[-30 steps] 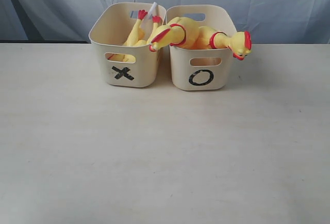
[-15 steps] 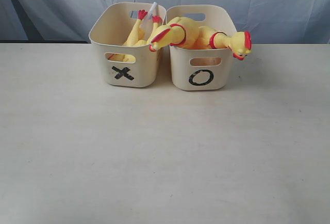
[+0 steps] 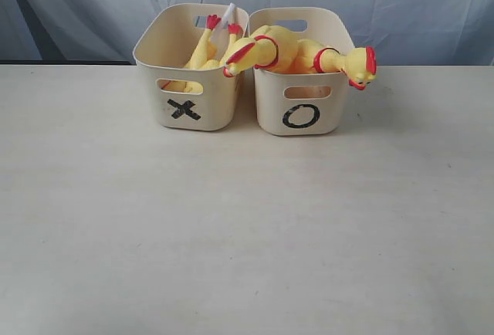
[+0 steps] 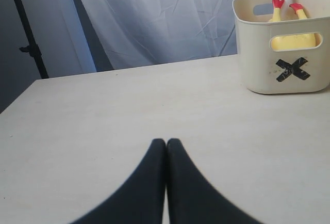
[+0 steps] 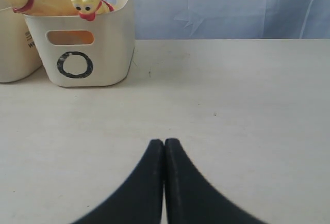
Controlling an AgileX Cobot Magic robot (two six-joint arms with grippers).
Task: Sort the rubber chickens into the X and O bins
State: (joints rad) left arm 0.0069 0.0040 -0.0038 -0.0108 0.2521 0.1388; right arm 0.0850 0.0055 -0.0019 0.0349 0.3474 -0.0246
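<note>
In the exterior view you see the X bin and the O bin side by side toward the back of the table. One rubber chicken lies in the X bin, red feet up. A second chicken lies in the O bin, its head reaching over the X bin's rim. A third chicken hangs its head over the O bin's right rim

In the left wrist view your left gripper has its fingers pressed together on nothing, well apart from the X bin

In the right wrist view your right gripper is likewise closed and empty, well apart from the O bin
</note>
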